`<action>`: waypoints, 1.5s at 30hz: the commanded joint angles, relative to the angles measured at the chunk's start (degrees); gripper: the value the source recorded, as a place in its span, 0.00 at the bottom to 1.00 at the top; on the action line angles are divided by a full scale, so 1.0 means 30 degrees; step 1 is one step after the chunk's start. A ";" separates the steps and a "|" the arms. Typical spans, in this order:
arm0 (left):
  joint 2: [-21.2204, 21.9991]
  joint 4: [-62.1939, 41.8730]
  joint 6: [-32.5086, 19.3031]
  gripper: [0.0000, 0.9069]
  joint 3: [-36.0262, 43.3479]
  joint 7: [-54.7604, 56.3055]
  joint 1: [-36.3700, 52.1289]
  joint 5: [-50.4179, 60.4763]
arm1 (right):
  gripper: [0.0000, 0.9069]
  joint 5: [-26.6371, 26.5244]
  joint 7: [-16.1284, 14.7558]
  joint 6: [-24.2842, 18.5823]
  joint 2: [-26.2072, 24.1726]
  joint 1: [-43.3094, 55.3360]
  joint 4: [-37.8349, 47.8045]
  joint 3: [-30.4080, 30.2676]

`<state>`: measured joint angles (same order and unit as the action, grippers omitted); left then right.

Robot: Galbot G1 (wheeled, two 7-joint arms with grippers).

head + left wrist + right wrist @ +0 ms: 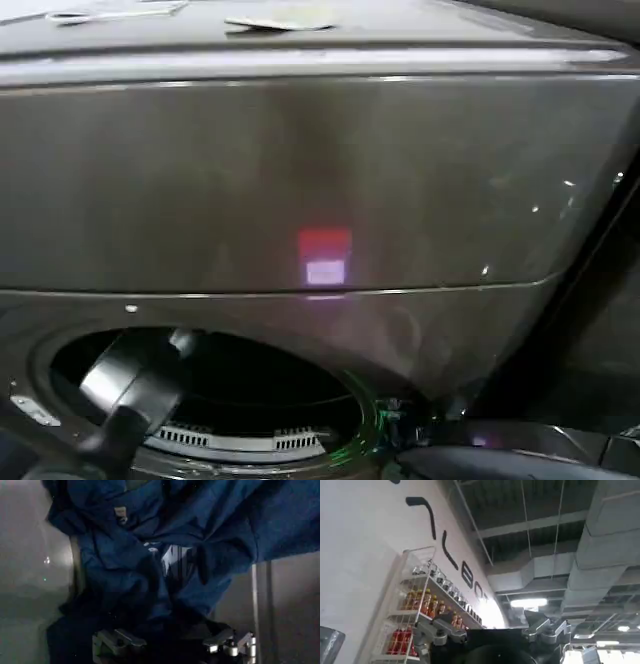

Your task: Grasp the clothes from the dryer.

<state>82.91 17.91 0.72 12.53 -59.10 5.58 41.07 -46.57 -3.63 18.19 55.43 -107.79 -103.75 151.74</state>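
The left gripper (172, 642), jaws spread and empty, faces the clothes (165, 555) straight ahead inside the dryer (320, 180).

We see dryer (320, 180) cut off at frame edges, drum mouth bottom cropped; left arm (130, 390) blurred, its end lost in dark drum. In left wrist view, clothes (165, 545) run past frame edges, label print too small to read; left gripper (172, 642) fingertips in view, spread and empty. Right gripper (495, 630) fingertips in view
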 commanded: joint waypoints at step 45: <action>-0.0101 1.5243 0.3165 0.00 -0.9566 1.6092 -1.0716 -0.9479 | 1.00 0.0789 0.0142 -0.0467 0.0592 0.1457 -0.0764 -0.2205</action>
<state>81.58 40.90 10.34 -7.52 -31.31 -11.54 24.99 -44.38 -3.24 16.89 57.02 -103.89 -105.80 146.17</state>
